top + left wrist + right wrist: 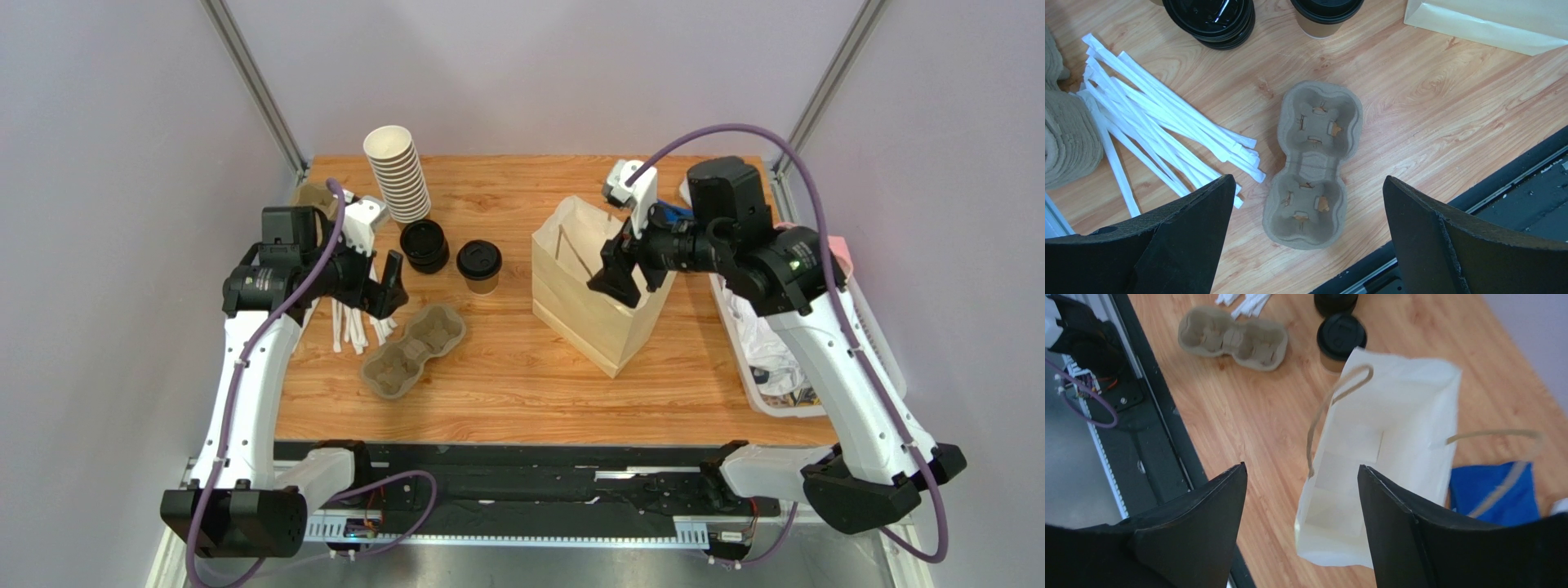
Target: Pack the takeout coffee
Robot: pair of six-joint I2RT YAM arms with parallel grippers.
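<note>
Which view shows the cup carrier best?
Left wrist: the carrier lies whole near the middle of the picture, seen from above, with both wells clear. The top view also shows it whole, but small. The right wrist view has it small and slanted near the top edge.

Bright, even light; soft shadows on the orange-brown wooden bench (515, 368). Between the right jaws, the cream paper bag (1389, 416) blurs slightly.
</note>
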